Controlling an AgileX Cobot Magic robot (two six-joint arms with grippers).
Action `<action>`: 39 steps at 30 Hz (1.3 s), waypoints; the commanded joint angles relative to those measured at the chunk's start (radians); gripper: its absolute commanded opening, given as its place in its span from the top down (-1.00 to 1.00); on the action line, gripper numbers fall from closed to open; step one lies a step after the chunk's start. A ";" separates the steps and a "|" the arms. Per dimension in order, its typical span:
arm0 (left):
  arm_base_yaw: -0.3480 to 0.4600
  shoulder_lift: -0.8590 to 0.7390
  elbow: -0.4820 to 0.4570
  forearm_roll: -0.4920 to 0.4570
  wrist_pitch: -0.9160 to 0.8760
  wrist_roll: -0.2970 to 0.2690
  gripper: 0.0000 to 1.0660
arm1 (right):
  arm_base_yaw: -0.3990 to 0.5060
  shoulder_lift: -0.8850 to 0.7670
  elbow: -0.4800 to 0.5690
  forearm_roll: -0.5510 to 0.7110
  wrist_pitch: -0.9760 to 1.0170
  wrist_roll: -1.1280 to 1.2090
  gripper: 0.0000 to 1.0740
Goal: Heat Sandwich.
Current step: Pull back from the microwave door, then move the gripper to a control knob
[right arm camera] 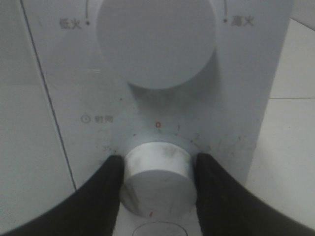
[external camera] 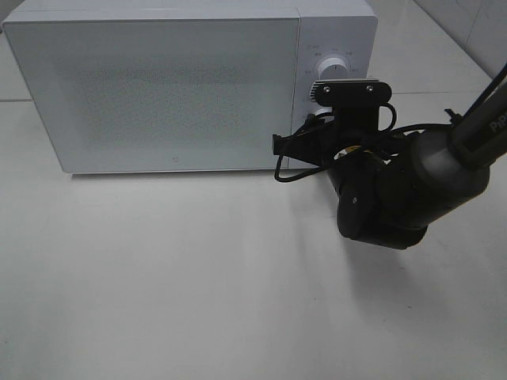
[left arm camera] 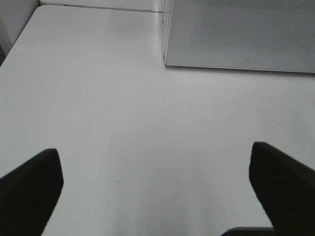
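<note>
The sandwich is out of view in every frame. A white microwave (external camera: 158,87) stands at the back of the table with its door closed. My right gripper (right arm camera: 160,158) is at the control panel, its two black fingers (right arm camera: 106,196) pressed against either side of the lower timer knob (right arm camera: 157,182). The larger power knob (right arm camera: 156,39) sits above it, untouched. In the high view the right arm (external camera: 380,190) and its wrist camera cover the lower knob. My left gripper (left arm camera: 153,149) hangs open over bare tabletop, short of the microwave's front corner (left arm camera: 165,54).
The white table (external camera: 158,277) spreads in front of the microwave. Black cables (external camera: 289,162) loop off the right wrist near the door's right edge. The table's edge (left arm camera: 19,37) shows in the left wrist view.
</note>
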 commanded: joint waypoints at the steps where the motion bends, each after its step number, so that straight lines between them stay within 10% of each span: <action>1: 0.004 -0.018 0.002 0.000 -0.003 0.000 -0.82 | 0.000 -0.002 -0.012 -0.019 -0.023 0.003 0.80; 39: 0.004 -0.018 0.002 0.000 -0.003 0.000 -0.82 | 0.000 -0.002 -0.012 -0.124 -0.108 1.219 0.81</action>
